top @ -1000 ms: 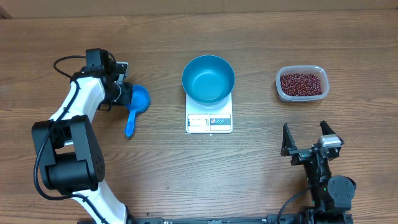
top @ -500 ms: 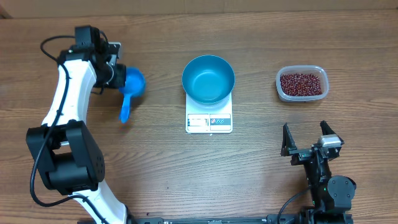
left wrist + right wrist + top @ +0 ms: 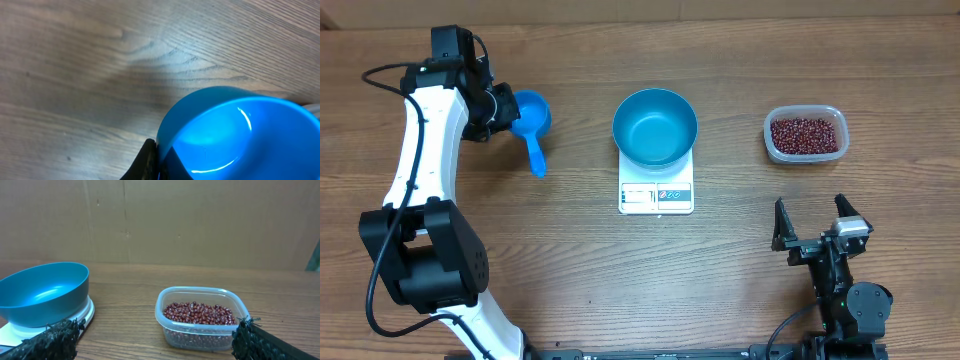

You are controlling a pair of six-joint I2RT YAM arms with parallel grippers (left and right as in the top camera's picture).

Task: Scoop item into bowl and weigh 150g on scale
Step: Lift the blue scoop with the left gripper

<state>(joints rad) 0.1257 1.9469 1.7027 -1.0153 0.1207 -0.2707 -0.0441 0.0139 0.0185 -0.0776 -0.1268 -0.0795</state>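
The blue bowl (image 3: 655, 127) sits empty on the white scale (image 3: 656, 192) at the table's middle; the right wrist view shows the bowl (image 3: 45, 292) on the scale (image 3: 86, 315) at the left. Dark red beans (image 3: 805, 134) fill a clear tub (image 3: 830, 150) at the right, and the beans (image 3: 199, 313) lie ahead between my right fingers. My left gripper (image 3: 502, 107) is shut on the rim of a small blue scoop (image 3: 531, 114), with its handle pointing toward the front. Close up, the scoop (image 3: 240, 135) is empty, its rim pinched in the left gripper (image 3: 159, 156). My right gripper (image 3: 817, 226) stands open near the front right, holding nothing.
The clear tub (image 3: 200, 330) stands a short way right of the scale, with bare wood between them. A brown cardboard wall (image 3: 160, 220) runs along the table's back edge. The left arm (image 3: 420, 180) reaches along the table's left side.
My left gripper has carried the scoop toward the back left, and the handle has swung from pointing front-left to front-right. The right arm, bowl and tub have not moved.
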